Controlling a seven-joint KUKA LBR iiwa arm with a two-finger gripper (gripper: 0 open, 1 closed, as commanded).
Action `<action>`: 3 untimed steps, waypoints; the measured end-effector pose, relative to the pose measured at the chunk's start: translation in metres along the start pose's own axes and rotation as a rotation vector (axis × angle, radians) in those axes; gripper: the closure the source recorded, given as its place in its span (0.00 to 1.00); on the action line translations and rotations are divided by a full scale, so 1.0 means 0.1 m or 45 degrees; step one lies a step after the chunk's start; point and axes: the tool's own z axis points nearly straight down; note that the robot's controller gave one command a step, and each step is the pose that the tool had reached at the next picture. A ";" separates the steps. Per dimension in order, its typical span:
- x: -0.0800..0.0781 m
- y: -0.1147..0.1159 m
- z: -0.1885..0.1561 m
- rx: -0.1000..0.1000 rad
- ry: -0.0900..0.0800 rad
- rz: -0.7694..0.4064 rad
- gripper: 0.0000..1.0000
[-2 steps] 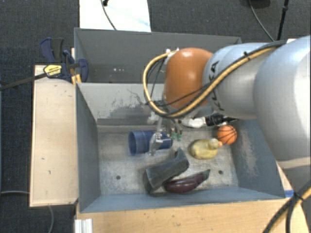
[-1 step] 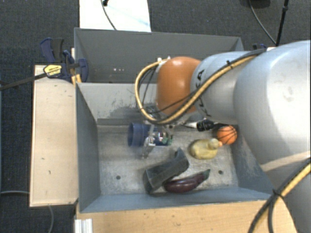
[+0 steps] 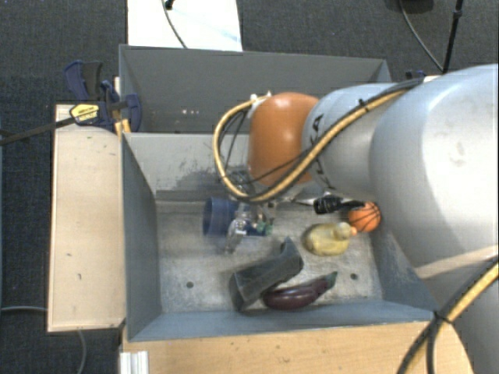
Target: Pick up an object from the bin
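- Grey metal bin (image 3: 140, 232) with sloping walls, seen from above. Its flat floor carries a few loose things, lying singly rather than heaped.
- Orange cover (image 3: 277, 142) sits on the robot's wrist, looped by tan and black cables (image 3: 226, 142). The pale arm (image 3: 421, 154) comes in from the view's right and hides the bin's right-hand part.
- Below that cover the fingers (image 3: 243, 229) are low over the floor, about the middle of the bin and toward its back wall. The wrist crowds them, and I cannot tell whether they are spread or pressed together.
- Blue rounded thing (image 3: 217, 216), perhaps a small cup on its side, lies just beside the fingers on the view's left. It is the nearest thing to them.
- Dark grey wedge-shaped piece (image 3: 265, 277) lies flat nearer the front wall, a little apart from the fingers.
- Purple aubergine (image 3: 300, 293) lies along the front wall, its left end against the dark grey piece.
- Yellow lumpy toy (image 3: 327, 240) rests to the view's right of the fingers, near them.
- Orange ball (image 3: 363, 218) with dark lines sits just beside the yellow toy, at the edge of the arm.
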 end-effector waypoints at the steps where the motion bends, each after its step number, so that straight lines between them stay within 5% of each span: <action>1: 0.00 0.00 0.00 0.000 0.000 0.001 1.00; 3: 0.04 -0.01 -0.20 0.006 0.024 0.002 1.00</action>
